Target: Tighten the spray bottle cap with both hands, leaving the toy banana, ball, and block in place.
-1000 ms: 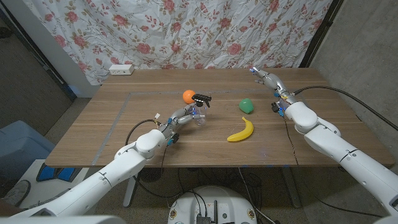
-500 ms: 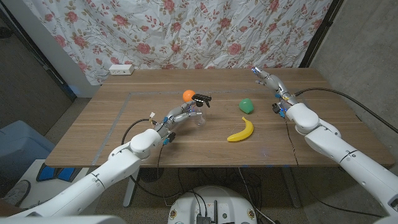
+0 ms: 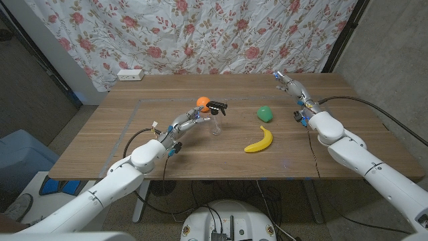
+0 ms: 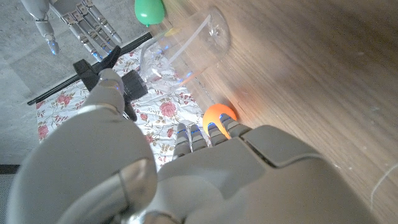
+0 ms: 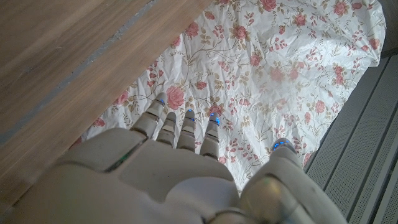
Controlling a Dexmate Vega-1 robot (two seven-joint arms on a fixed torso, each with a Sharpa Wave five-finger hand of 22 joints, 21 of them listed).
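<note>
Head view: my left hand sits near the middle of the desk, fingers reaching out toward the clear spray bottle but not closed on it, and I'm holding nothing. The bottle stands upright mid-desk, its black trigger cap on top. The orange ball is just behind my fingers, toward the far edge. The green block sits right of the bottle, and the toy banana lies nearer the front edge, below the block. My right hand is way over by the far right corner, fingers straight and spread, holding nothing. From my left wrist I can see the bottle and ball just past my fingertips.
</note>
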